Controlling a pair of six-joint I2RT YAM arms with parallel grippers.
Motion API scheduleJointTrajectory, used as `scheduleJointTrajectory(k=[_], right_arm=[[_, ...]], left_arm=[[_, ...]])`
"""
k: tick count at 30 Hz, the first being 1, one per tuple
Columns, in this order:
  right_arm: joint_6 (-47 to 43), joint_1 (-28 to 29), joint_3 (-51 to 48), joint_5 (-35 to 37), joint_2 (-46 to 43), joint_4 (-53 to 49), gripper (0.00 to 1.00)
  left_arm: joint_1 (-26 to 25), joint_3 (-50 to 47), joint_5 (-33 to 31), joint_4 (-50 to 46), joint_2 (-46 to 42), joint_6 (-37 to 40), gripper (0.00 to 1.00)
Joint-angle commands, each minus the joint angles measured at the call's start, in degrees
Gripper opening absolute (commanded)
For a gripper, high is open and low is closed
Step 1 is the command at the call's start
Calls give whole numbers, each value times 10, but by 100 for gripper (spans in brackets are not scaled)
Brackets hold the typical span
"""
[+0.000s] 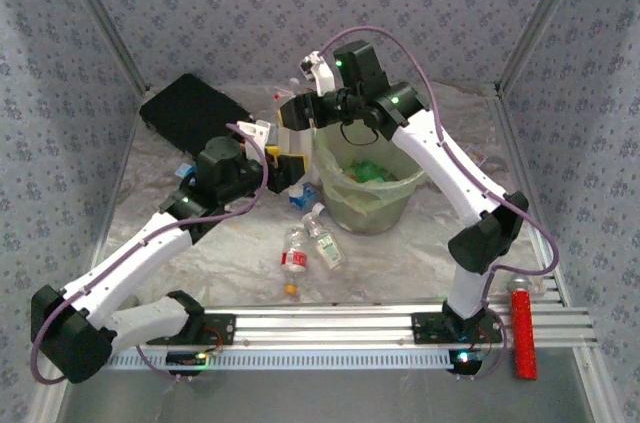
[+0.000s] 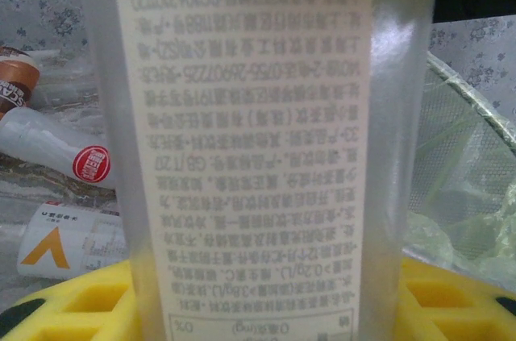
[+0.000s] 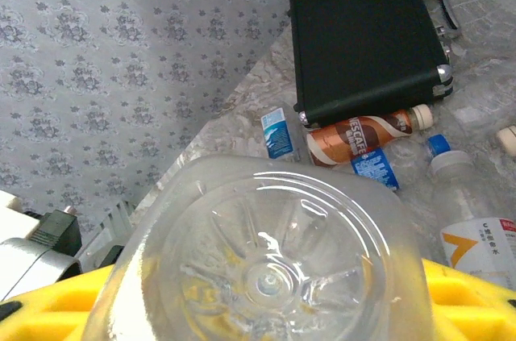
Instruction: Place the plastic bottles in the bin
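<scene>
**At the bin's left side: one bottle gripped by both tools, not over the opening yet**

Between the yellow pads (image 2: 72,309) of my left tool (image 2: 258,305) stands a labelled bottle (image 2: 242,139), upside down and clamped, its fine print close to the lens. My right tool (image 3: 258,309) is closed on the same bottle (image 3: 266,260), whose ribbed base faces the camera.

From above, my left tool (image 1: 288,165) sits just beside the left wall of the bin (image 1: 375,205), and my right tool (image 1: 292,113) is near its far-left rim. I judge that letting go now would drop the bottle outside or onto the rim. The two arms are also close together, so swinging both inward at once could knock them. Smooth plastic may slip in the pads.

My wrist views confirm the grips, which the overhead cannot. The right wrist also shows a Nescafé bottle (image 3: 363,135) lying against the black case (image 3: 367,31). Overhead, two loose bottles (image 1: 293,251) lie on the surface (image 1: 420,263) in front of the bin.
</scene>
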Motion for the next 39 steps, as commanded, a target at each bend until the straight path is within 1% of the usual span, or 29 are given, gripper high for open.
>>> scheduleJointTrajectory(k=[1,3,6,9,10,12,15,16,21,27,29,32,35,37,39], right_arm=[[-4,-5,-9,-3,-25,23,57],[-8,-5,-5,-4,-28,24,55],[-18,-7,11,-4,-28,15,53],[-28,-7,27,-3,-30,10,51],[-31,-8,31,-1,-32,9,51],[-38,-8,40,2,-35,8,51],[-50,-11,62,8,-39,6,50],[-54,-12,71,9,-40,6,50],[-72,-23,122,27,-48,-12,49],[-75,-75,132,51,-75,-25,48],[-81,-95,128,73,-80,-38,48],[-97,-120,128,119,-82,-83,47],[-130,-131,125,177,-80,-148,47],[-148,-135,119,192,-76,-191,46],[-159,-138,105,194,-73,-213,45]], left_arm=[[-5,24,23,42,-10,4,49],[-5,17,19,35,-19,4,57],[-5,4,11,19,-40,7,77],[-5,-29,32,24,-76,7,95],[-5,-40,33,20,-90,4,100],[-5,-54,20,-9,-115,-2,100],[-5,-58,-26,-92,-134,-8,100],[-5,-62,-31,-108,-138,-11,100],[-5,-110,-6,-110,-146,-44,99],[-5,-144,-37,-152,-128,-79,97],[-5,-154,-46,-160,-121,-92,96],[-11,-174,-73,-169,-118,-123,94],[-30,-203,-91,-149,-123,-163,92],[-44,-215,-101,-143,-122,-184,91],[-58,-218,-108,-153,-118,-194,90]])
